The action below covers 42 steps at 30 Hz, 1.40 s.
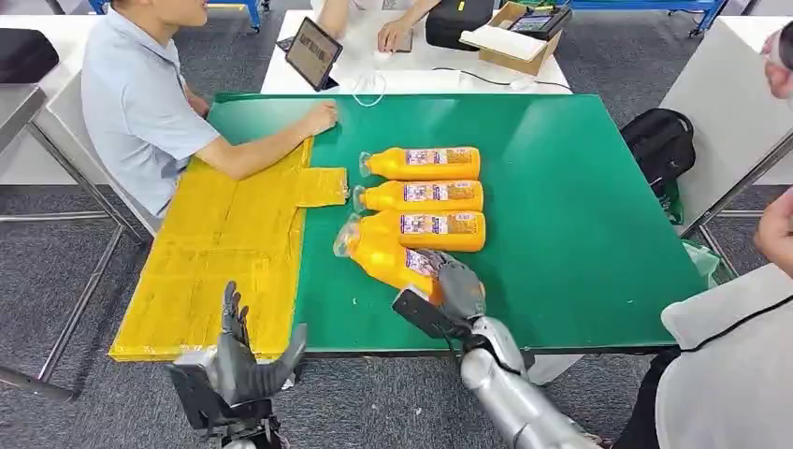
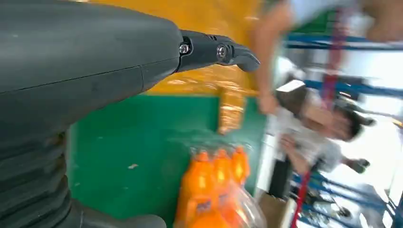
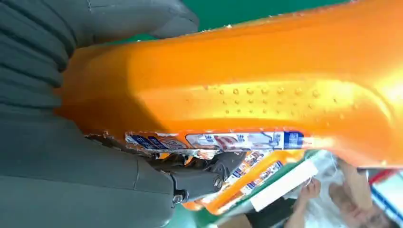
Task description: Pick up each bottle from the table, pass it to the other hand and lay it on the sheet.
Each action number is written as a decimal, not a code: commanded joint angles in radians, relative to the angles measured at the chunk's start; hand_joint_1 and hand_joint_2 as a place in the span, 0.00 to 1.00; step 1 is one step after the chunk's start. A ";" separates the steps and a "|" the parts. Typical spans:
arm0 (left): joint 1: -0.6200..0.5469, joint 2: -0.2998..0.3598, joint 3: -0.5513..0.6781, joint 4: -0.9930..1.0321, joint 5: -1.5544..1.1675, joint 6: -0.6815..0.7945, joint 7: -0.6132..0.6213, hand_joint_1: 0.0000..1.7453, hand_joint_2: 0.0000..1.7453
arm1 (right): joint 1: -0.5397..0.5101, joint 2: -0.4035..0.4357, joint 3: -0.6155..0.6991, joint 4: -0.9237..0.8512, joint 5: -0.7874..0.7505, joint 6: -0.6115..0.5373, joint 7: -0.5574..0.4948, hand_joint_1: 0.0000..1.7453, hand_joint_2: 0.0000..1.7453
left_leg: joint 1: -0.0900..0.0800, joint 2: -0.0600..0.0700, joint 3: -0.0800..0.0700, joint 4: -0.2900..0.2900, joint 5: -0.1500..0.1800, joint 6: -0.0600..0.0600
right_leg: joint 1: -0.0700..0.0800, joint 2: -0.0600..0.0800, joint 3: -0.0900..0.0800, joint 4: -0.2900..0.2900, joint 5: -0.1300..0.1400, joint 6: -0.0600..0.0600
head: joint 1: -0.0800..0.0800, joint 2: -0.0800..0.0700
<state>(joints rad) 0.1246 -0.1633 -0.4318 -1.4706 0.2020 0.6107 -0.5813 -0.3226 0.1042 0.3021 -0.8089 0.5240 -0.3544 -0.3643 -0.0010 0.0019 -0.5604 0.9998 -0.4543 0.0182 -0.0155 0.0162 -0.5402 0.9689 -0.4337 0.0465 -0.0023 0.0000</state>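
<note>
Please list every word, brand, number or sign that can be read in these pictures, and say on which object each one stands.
No text can be read with certainty.
Labels on the four orange bottles: print too small in the head view.
Label on the bottle gripped by the right hand: blurred and torn in the right wrist view.
Tablet screen: unreadable.
Left hand: no markings.

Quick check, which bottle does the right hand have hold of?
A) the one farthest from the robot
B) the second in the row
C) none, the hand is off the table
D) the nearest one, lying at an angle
D: the right hand grips the base end of the nearest bottle, which lies angled against the straight row of three; the right wrist view shows the fingers wrapped on its orange body.
</note>
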 commanded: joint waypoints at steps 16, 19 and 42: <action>-0.070 0.090 -0.127 0.087 0.032 -0.243 0.071 0.00 1.00 | 0.145 0.009 0.088 -0.349 -0.214 0.007 -0.108 0.92 1.00 | 0.003 -0.005 -0.010 -0.001 0.003 -0.002 | 0.002 -0.006 -0.001 0.000 0.000 -0.002 | 0.000 0.000; -0.085 0.081 -0.119 0.094 0.039 -0.261 0.082 0.00 1.00 | 0.145 0.006 0.136 -0.357 -0.196 0.019 -0.120 0.90 1.00 | 0.003 -0.005 -0.018 0.001 0.002 -0.002 | 0.002 -0.004 -0.009 0.001 0.000 -0.002 | 0.000 0.000; -0.085 0.068 -0.093 0.025 0.164 -0.497 0.109 0.00 1.00 | 0.083 0.025 0.364 -0.204 -0.104 -0.009 -0.137 0.88 1.00 | 0.003 -0.004 -0.022 0.000 0.003 -0.001 | 0.001 -0.003 -0.013 0.001 0.001 -0.001 | 0.000 0.000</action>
<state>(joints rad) 0.0645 -0.1141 -0.5238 -1.4351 0.2669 0.2405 -0.4994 -0.1743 0.1301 0.5737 -1.1296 0.3975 -0.3456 -0.4982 0.0012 -0.0032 -0.5833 1.0004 -0.4514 0.0177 -0.0146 0.0129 -0.5543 0.9701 -0.4331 0.0464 -0.0023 0.0000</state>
